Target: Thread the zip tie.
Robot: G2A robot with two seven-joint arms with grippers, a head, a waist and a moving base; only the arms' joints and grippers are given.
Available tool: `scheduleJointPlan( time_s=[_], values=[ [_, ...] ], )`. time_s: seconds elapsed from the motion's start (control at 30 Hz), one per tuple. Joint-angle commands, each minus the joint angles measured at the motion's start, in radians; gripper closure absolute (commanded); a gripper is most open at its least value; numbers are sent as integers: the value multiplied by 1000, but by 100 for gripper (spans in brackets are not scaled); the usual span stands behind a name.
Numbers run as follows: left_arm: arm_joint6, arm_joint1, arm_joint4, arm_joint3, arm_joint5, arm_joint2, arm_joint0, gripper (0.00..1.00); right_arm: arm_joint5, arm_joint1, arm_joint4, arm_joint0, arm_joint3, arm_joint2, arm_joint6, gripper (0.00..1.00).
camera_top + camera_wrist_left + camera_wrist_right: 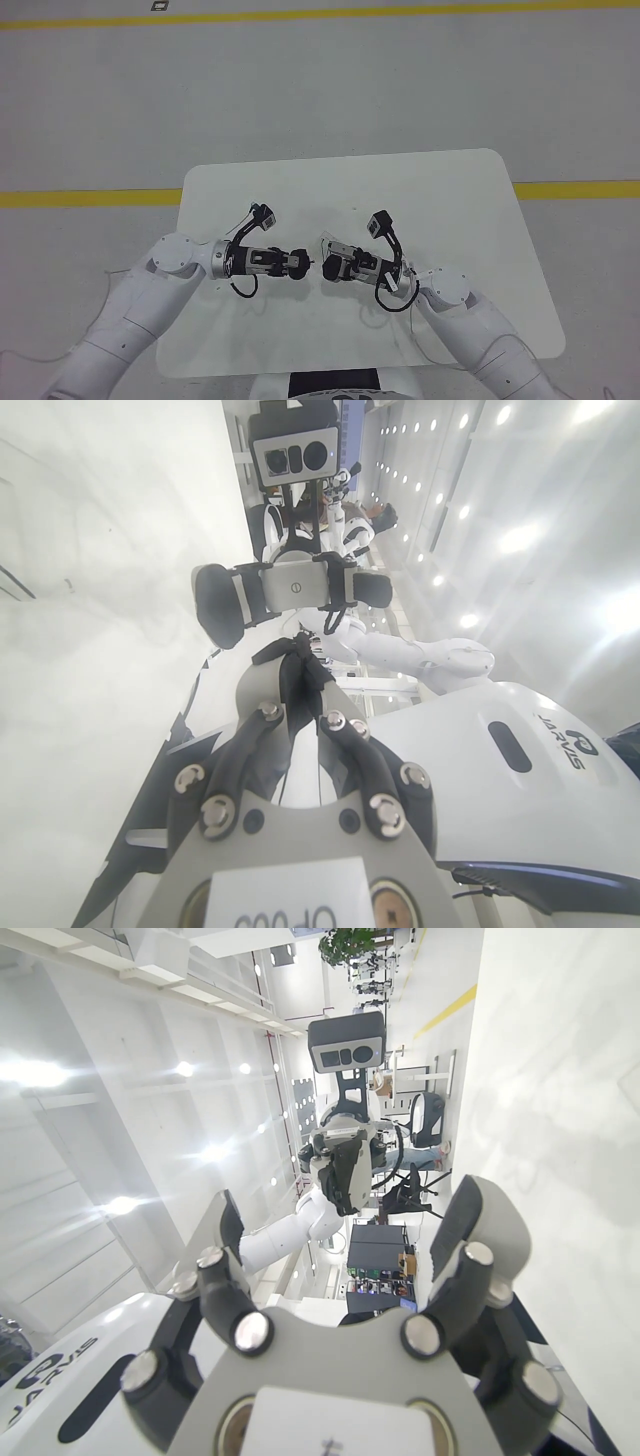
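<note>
We see a white bench (460, 200) on grey floor (300, 90) striped yellow; mid-bench, left jaws at nine o'clock are clenched, right jaws at three o'clock released.

White table (470, 190), rounded corners, on grey floor (300, 90), yellow lines (90, 198)

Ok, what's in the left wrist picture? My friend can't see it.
The left gripper is shut on a black zip tie, with one end poking out at the tips. Just past it, the right gripper faces it head-on, open.
</note>
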Motion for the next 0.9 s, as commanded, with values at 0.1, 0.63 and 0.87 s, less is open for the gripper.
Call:
scheduleJointPlan(
  time_s=[0.1,0.63,0.87],
  values=[
    [-17,1,1,51,-35,-1,-8,100,0,0,0,0,0,0,0,0],
    [-172,18,-7,118,-35,-158,11,100,0,0,0,0,0,0,0,0],
    [-172,20,-40,126,-35,-150,6,100,0,0,0,0,0,0,0,0]
  ],
)
